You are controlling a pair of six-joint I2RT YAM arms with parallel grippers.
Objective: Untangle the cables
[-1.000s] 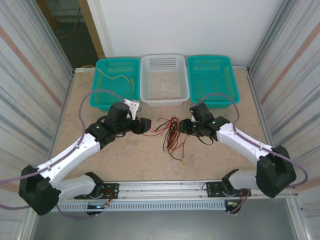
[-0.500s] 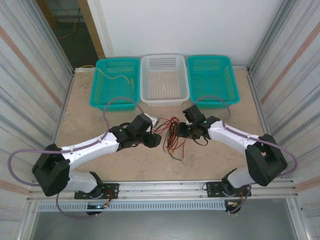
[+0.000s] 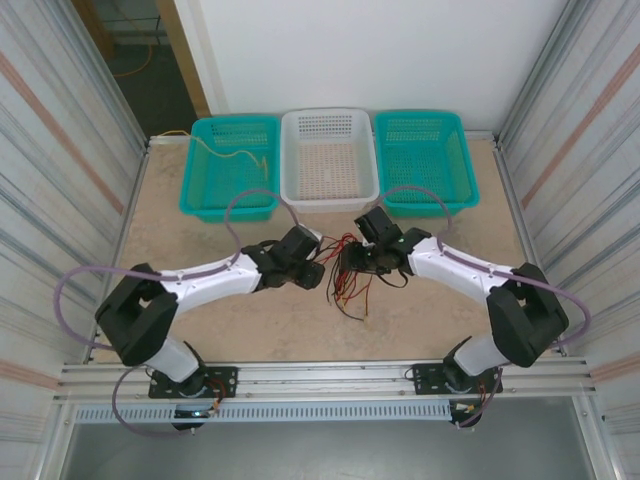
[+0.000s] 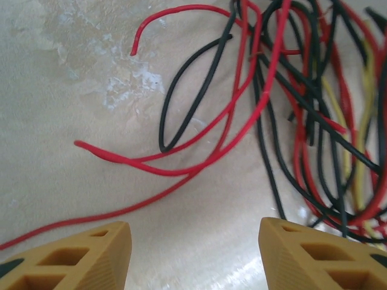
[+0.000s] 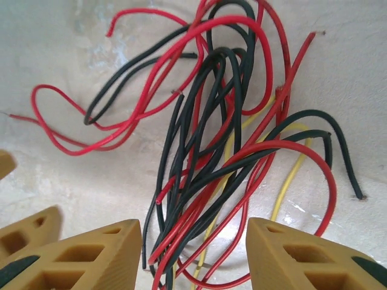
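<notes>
Top external view: the cables [image 3: 346, 276] lie in one tangled heap at the middle of the counter [image 3: 430, 320], just nearer than the white basket [image 3: 329, 160]. The heap's long axis runs from the far side toward the near edge, and its loose ends fan out toward the near edge. Three colours are mixed in it, red, black and yellow, but the strands cross too often to count.

In the left wrist view the heap [image 4: 302, 109] is densest at the right. One red strand and one black loop reach out to the left across bare counter, and a red end curls up at the top. In the right wrist view the black and red strands [image 5: 217, 151] run mostly lengthwise toward the camera as narrow loops. At least one yellow strand lies under them.

The left fingers [image 3: 318, 272] sit at the heap's left edge. The left wrist view shows the two of them [image 4: 91, 257] spread apart with only counter between them. The right fingers [image 3: 357, 262] sit over the middle of the heap. They [image 5: 91, 257] are also spread apart, and the near ends of several strands lie in the gap, not pinched.

Three baskets stand in a row along the far edge: the white one in the middle and one teal basket on each side. The left teal basket [image 3: 205, 195] holds a single tan cable [image 3: 235, 155]. The right teal basket [image 3: 450, 190] has mesh sides like the others.
</notes>
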